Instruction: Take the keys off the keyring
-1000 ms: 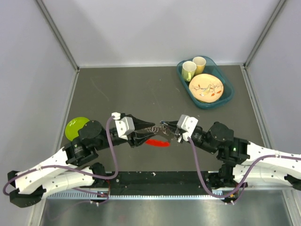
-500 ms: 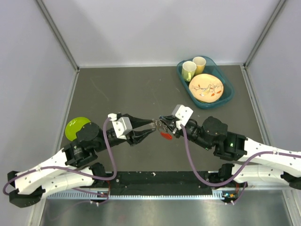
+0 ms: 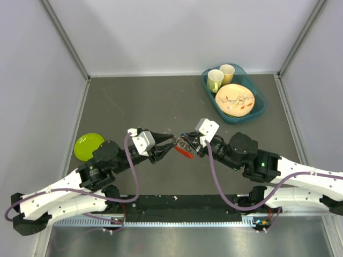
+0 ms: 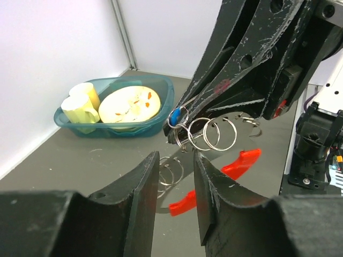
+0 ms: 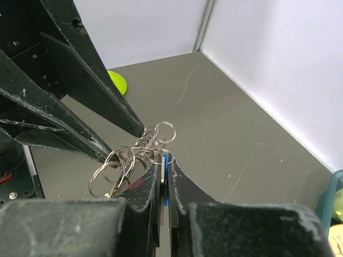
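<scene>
My right gripper (image 3: 185, 140) (image 5: 166, 159) is shut on the blue-headed key (image 5: 166, 174), held above the table. A bunch of thin silver keyrings (image 5: 124, 159) (image 4: 206, 134) hangs from the key's head at the fingertips. The blue head also shows in the left wrist view (image 4: 174, 116). My left gripper (image 3: 171, 143) (image 4: 176, 156) is open and empty, its tips just left of the rings and apart from them. A curved red piece (image 3: 184, 152) (image 4: 242, 163) shows under the grippers, partly hidden by a left finger (image 4: 214, 187). I cannot tell whether it is a key.
A teal tray (image 3: 261, 110) (image 4: 115, 128) at the back right holds two pale cups (image 3: 215, 79) and a patterned plate (image 3: 236, 99). A green plate (image 3: 88, 145) (image 5: 119, 81) lies at the left edge. White walls bound the table.
A second ago the chain of rings was stretched between both grippers. Now my left gripper is open and off the rings. My right gripper has stayed about where it was with the key and rings.
</scene>
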Controlling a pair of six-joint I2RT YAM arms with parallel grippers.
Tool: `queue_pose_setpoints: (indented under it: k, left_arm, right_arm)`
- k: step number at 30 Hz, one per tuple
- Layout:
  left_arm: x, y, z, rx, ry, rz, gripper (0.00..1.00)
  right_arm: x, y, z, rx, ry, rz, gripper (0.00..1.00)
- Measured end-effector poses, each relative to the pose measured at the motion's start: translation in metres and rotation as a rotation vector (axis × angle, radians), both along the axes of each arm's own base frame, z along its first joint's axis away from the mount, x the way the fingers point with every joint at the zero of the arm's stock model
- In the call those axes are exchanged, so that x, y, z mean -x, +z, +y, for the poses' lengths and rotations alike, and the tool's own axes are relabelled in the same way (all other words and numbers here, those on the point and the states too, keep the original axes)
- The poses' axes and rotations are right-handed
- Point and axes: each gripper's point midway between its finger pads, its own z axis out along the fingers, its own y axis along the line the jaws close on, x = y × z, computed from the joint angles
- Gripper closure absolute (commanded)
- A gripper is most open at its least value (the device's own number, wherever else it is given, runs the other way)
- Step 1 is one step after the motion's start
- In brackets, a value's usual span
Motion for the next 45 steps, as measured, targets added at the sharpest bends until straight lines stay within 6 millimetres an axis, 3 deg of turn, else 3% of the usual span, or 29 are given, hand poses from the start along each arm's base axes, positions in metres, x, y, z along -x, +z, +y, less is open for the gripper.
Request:
queue_pose_setpoints:
  k: [20, 45]
  left_arm:
    - [-0.013, -0.015, -0.009, -0.018, 0.055, 0.072, 0.64]
    - [-0.001, 0.014, -0.002, 0.069, 0.011, 0.081, 0.62]
  right_arm:
    - [0.001, 0.002, -0.001, -0.01, 0.003, 0.0, 1.0]
    - [-0.001, -0.005, 0.003, 0.011, -0.001, 0.006, 1.0]
